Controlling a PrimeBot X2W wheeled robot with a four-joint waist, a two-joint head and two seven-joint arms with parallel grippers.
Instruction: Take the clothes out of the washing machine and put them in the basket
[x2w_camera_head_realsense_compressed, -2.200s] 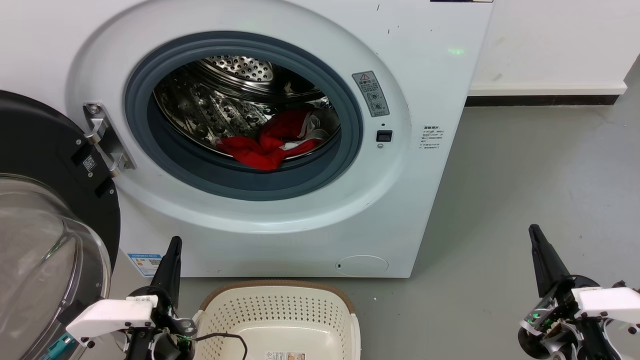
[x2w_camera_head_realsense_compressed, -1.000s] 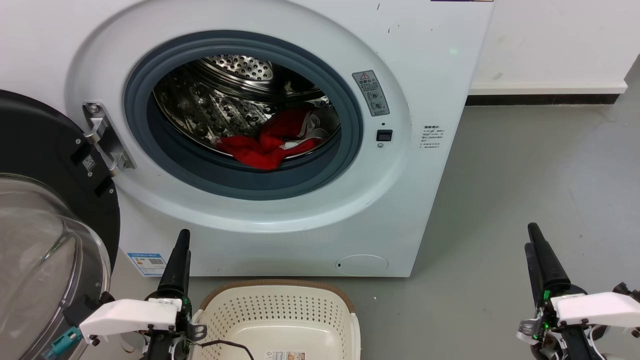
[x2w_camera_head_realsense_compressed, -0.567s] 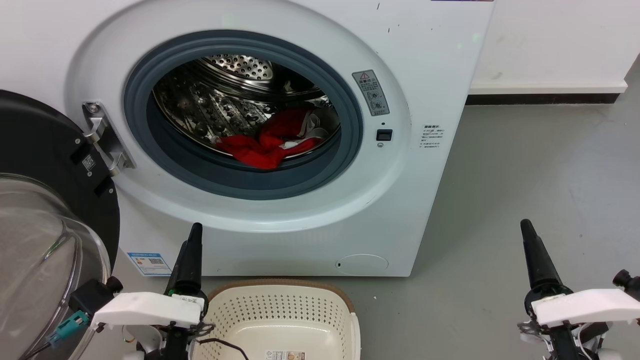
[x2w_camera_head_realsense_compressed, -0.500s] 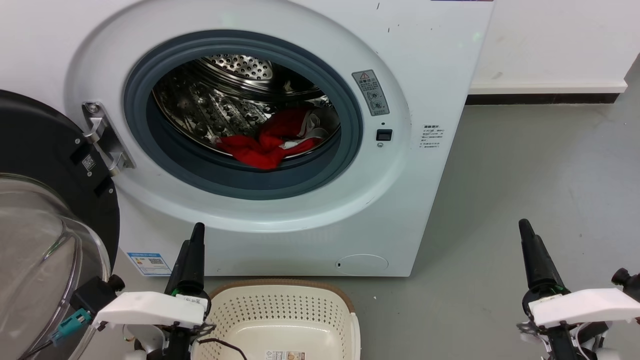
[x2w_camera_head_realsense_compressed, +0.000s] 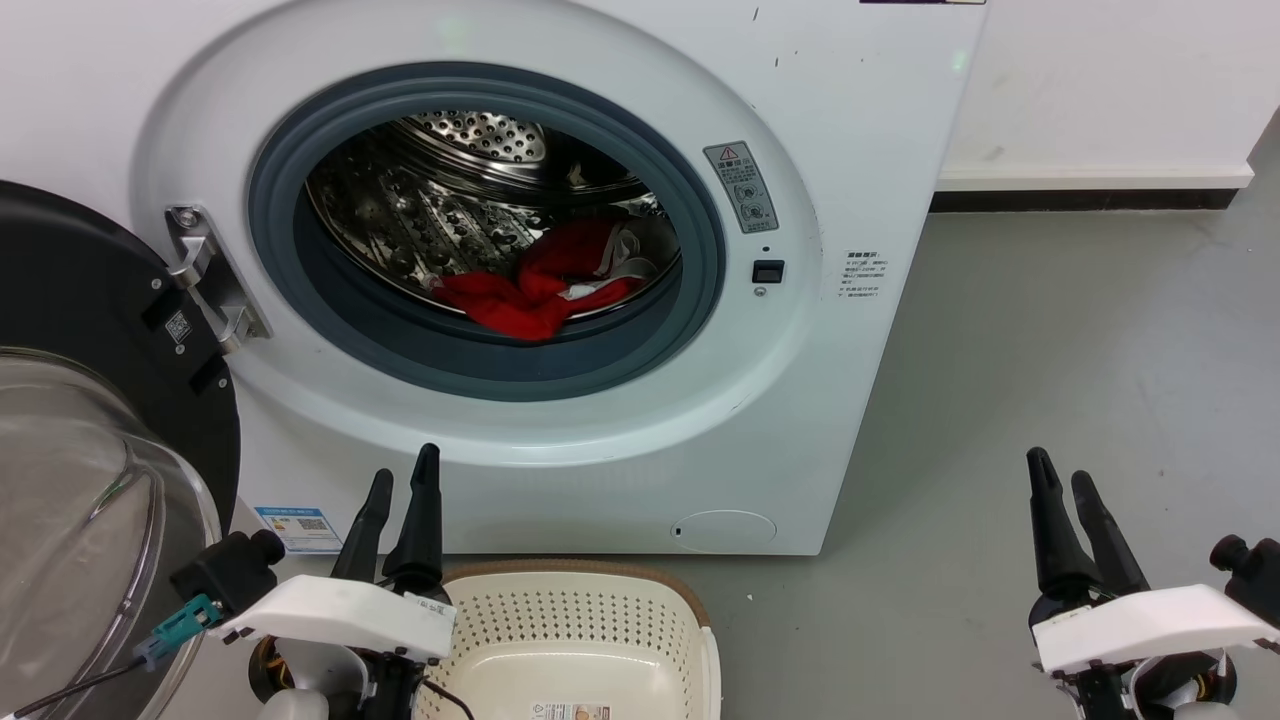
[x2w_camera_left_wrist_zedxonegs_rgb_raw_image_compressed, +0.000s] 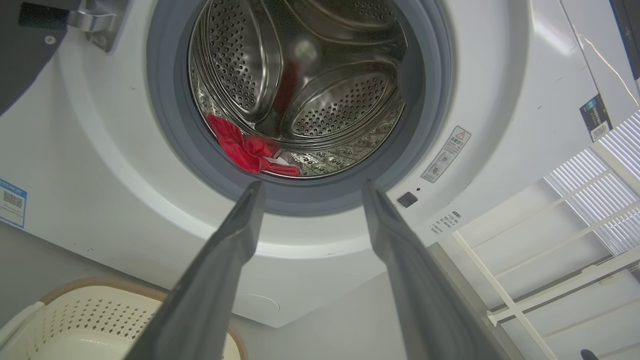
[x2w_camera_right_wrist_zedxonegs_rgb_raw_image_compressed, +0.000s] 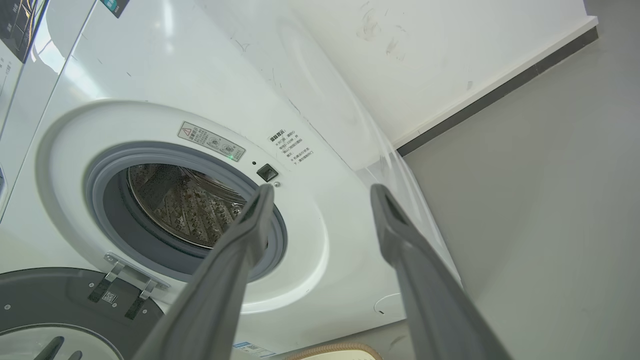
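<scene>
Leftmost, the washing machine (x2w_camera_head_realsense_compressed: 870, 150) has its black-framed glass door (x2w_camera_head_realsense_compressed: 90, 330) swung open. The left gripper (x2w_camera_head_realsense_compressed: 404, 463), fingers apart, hovers beside the cream perforated basket (x2w_camera_head_realsense_compressed: 560, 625) on the floor. Crumpled red clothes (x2w_camera_head_realsense_compressed: 530, 285) with a white patch lie low in the steel drum (x2w_camera_head_realsense_compressed: 440, 215). The warning sticker (x2w_camera_head_realsense_compressed: 741, 187) is too small to read. The right gripper (x2w_camera_head_realsense_compressed: 1060, 467) is parted too.

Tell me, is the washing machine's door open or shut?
Open. The door is swung aside at left, leaving the clothes exposed in the drum.
</scene>
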